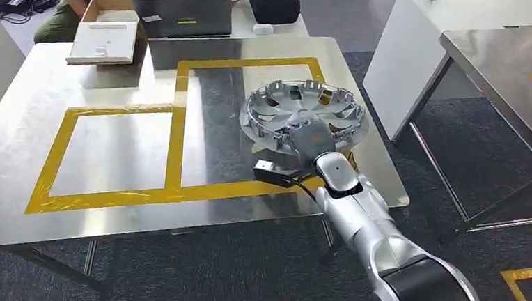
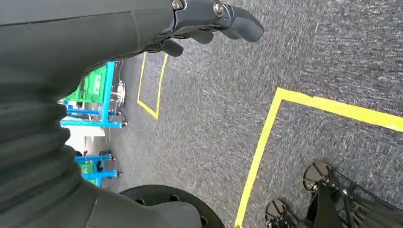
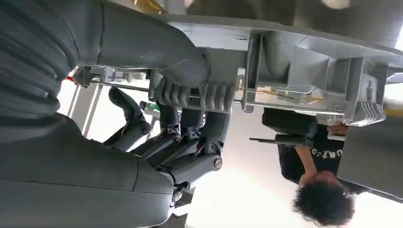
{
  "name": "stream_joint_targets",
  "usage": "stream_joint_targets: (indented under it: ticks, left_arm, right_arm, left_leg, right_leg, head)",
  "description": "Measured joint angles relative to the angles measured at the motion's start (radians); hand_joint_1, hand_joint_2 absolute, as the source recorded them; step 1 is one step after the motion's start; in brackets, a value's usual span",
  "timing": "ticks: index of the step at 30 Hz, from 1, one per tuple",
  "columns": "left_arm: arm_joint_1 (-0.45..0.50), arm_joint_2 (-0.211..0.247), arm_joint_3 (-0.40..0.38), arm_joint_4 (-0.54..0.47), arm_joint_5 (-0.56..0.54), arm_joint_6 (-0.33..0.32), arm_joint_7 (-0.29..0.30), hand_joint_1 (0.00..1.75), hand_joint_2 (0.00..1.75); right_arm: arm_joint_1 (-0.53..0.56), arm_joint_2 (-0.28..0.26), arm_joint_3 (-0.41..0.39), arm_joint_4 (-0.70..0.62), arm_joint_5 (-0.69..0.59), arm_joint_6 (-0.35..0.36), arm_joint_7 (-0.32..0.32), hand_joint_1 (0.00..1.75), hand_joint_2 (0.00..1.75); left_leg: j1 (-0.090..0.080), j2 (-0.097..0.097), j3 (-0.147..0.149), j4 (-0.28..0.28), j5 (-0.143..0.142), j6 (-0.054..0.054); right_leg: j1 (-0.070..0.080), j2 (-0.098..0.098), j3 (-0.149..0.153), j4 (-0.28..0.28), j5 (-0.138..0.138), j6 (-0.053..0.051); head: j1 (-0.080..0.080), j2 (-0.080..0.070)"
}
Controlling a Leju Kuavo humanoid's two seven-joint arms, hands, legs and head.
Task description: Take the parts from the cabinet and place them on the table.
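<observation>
Gripping wheel cover (image 1: 305,115), right hand (image 1: 311,137) fingers hidden

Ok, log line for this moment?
right hand: grips wheel cover rim | cover: over table, right taped box | left hand: empty, hanging over carpet

I see bare steel table (image 1: 110,151) left of the silver ribbed wheel cover (image 1: 304,114); at the far edge a white shallow box (image 1: 106,39) and an open black case (image 1: 188,16) block passage.
</observation>
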Motion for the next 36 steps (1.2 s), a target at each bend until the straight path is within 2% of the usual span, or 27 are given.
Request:
stream_joint_targets:
  ticks: [1, 8, 9, 17, 22, 27, 29, 30, 31, 33, 34, 35, 36]
  left_arm:
    - [0.0, 0.0, 0.002, 0.0, 0.0, -0.003, 0.0, 0.0, 1.75]
    - [0.0, 0.008, 0.01, 0.0, -0.012, -0.036, 0.0, 0.0, 1.75]
    - [0.0, 0.01, 0.01, 0.0, -0.014, -0.048, 0.0, 0.0, 0.0]
    - [-0.017, 0.017, 0.01, 0.0, -0.042, -0.063, 0.0, 0.0, 0.0]
    - [-0.021, 0.019, 0.008, 0.0, -0.063, -0.051, 0.0, 0.0, 0.0]
    - [-0.015, 0.027, 0.008, 0.0, -0.059, -0.051, 0.0, 0.0, 0.0]
    - [-0.012, 0.027, 0.008, 0.0, -0.056, -0.051, 0.001, 0.0, 0.0]
    - [-0.012, 0.028, 0.008, 0.0, -0.056, -0.051, 0.003, 0.0, 0.0]
    - [-0.013, 0.029, 0.008, 0.0, -0.056, -0.051, 0.003, 0.0, 0.0]
    - [-0.013, 0.029, 0.008, 0.0, -0.056, -0.051, 0.002, 0.0, 0.0]
    - [-0.011, 0.03, 0.008, 0.0, -0.056, -0.051, 0.002, 0.0, 0.0]
    - [-0.008, 0.03, 0.008, 0.0, -0.055, -0.051, 0.002, 0.0, 0.0]
    - [-0.006, 0.03, 0.008, 0.0, -0.053, -0.051, 0.002, 0.0, 0.0]
  right_arm:
    - [-0.002, 0.001, 0.01, 0.002, 0.001, 0.0, 0.003, 0.0, 0.0]
    - [-0.041, 0.018, 0.072, 0.029, 0.004, 0.002, 0.03, 0.0, 0.0]
    - [-0.047, 0.021, 0.081, 0.031, 0.004, 0.002, 0.037, 0.0, 0.0]
    - [-0.087, 0.059, 0.129, 0.042, 0.002, 0.006, 0.035, 0.0, 0.0]
    - [-0.087, 0.077, 0.129, 0.042, -0.032, -0.033, -0.001, 0.0, 0.0]
    - [-0.076, 0.094, 0.129, 0.016, -0.058, -0.085, -0.023, 0.0, 0.0]
    - [-0.071, 0.1, 0.13, -0.008, -0.06, -0.088, -0.023, 0.0, 0.0]
    - [-0.072, 0.1, 0.129, -0.016, -0.06, -0.09, -0.023, 0.0, 0.0]
    - [-0.071, 0.101, 0.13, -0.019, -0.061, -0.09, -0.023, 0.0, 0.0]
    - [-0.057, 0.101, 0.13, -0.023, -0.061, -0.09, -0.023, 0.0, 0.0]
    - [-0.049, 0.101, 0.13, -0.023, -0.061, -0.088, -0.023, 0.0, 0.0]
    - [-0.043, 0.1, 0.13, -0.025, -0.059, -0.087, -0.023, 0.0, 0.0]
    - [-0.04, 0.1, 0.131, -0.029, -0.057, -0.087, -0.028, 0.0, 0.0]
  left_leg:
    - [0.0, 0.0, 0.0, 0.0, 0.0, 0.0]
    - [0.0, 0.0, 0.001, 0.0, 0.0, 0.0]
    - [0.0, 0.0, 0.001, 0.0, 0.0, 0.0]
    - [0.001, 0.0, 0.002, 0.0, 0.001, -0.002]
    - [0.001, 0.0, 0.003, 0.0, 0.001, -0.002]
    - [-0.007, 0.001, 0.002, 0.004, -0.005, 0.007]
    - [0.007, 0.005, 0.017, -0.017, 0.001, 0.015]
    - [0.008, 0.007, 0.022, -0.023, 0.001, 0.02]
    - [0.009, 0.008, 0.022, -0.023, 0.001, 0.021]
    - [0.009, 0.009, 0.022, -0.021, 0.002, 0.021]
    - [0.01, 0.009, 0.022, -0.02, 0.001, 0.021]
    - [0.012, 0.008, 0.022, -0.018, 0.0, 0.019]
    - [0.015, 0.008, 0.022, -0.014, -0.002, 0.015]
  right_leg:
    - [0.0, 0.0, 0.0, 0.0, 0.0, 0.0]
    - [0.0, 0.0, 0.001, 0.0, 0.0, 0.0]
    - [0.0, 0.0, 0.001, 0.0, 0.0, 0.0]
    - [0.0, 0.0, 0.001, 0.001, 0.0, 0.0]
    - [0.0, 0.0, 0.002, 0.001, 0.0, 0.0]
    - [-0.007, 0.0, 0.003, -0.006, 0.0, 0.006]
    - [-0.007, 0.001, 0.008, 0.003, -0.008, 0.013]
    - [-0.004, -0.001, -0.01, 0.041, -0.029, 0.017]
    - [-0.006, -0.001, -0.048, 0.109, -0.064, 0.019]
    - [-0.014, -0.001, -0.143, 0.274, -0.127, 0.027]
    - [-0.018, -0.001, -0.173, 0.316, -0.128, 0.03]
    - [-0.021, -0.001, -0.177, 0.307, -0.103, 0.032]
    - [-0.024, -0.002, -0.159, 0.255, -0.057, 0.034]
  head:
    - [0.0, 0.0]
    - [0.0, 0.0]
    - [0.0, 0.0]
    - [0.0, 0.0]
    - [0.0, 0.0]
    - [0.0, 0.0]
    - [0.0, 0.0]
    - [0.005, 0.0]
    - [0.006, 0.0]
    - [0.005, 0.0]
    - [0.006, 0.0]
    - [0.006, 0.0]
    - [0.007, 0.0]
